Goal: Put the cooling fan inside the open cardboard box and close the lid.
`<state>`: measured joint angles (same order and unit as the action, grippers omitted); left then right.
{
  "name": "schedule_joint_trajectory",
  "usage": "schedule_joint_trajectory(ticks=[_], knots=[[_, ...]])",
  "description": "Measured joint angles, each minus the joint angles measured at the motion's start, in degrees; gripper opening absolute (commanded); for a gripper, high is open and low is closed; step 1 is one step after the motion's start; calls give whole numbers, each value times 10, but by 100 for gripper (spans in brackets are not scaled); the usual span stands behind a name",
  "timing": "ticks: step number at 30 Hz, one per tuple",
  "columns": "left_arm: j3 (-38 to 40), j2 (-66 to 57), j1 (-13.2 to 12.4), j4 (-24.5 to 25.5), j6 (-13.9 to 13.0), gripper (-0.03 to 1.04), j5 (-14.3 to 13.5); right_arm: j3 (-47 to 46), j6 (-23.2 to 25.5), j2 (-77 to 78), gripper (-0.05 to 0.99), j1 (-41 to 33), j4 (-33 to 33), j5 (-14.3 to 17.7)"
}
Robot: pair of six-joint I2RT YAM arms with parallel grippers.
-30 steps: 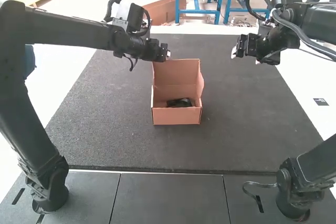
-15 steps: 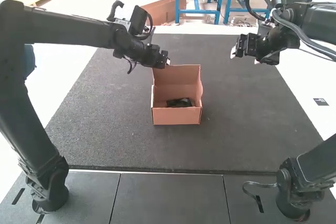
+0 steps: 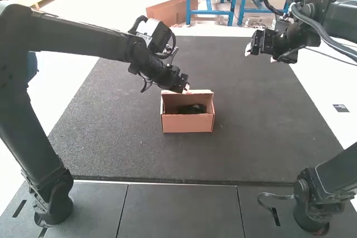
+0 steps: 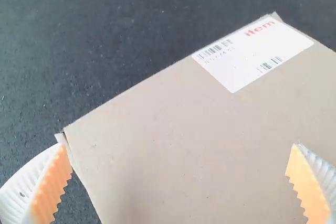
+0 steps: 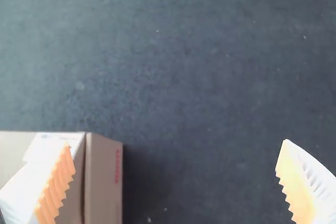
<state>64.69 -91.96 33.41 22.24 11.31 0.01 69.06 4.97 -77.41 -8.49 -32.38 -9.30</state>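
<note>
- Holding my left gripper, spread wide and empty, over the lid's 11 o'clock corner.
- My right gripper gapes empty at the cardboard box's 2 o'clock.

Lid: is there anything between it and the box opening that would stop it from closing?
Nothing visible does. The fan lies low inside the box, and the left gripper is behind the lid.

The high camera is looking down from behind, sharing the brown cardboard box with both downward-pointing wrist cameras, the left closest.
</note>
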Motion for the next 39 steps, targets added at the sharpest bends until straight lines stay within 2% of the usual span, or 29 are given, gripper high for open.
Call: schedule_joint_trajectory(ticks=[10,14,18,23,30,39], knots=[[-59,0,0,-59,-9,97,-8,11,0,1,88,0,-11,-14],[-76,0,1,-80,-16,97,-27,11,2,5,88,0,-14,-21],[-87,0,14,-94,-23,97,-52,11,4,19,88,0,-16,-25],[-104,0,35,-95,-34,97,-79,11,5,37,88,0,-18,-26],[-121,5,49,-105,-47,97,-110,11,11,40,88,1,-19,-30],[-121,45,46,-96,-62,97,-134,11,19,50,88,23,-31,-43]])
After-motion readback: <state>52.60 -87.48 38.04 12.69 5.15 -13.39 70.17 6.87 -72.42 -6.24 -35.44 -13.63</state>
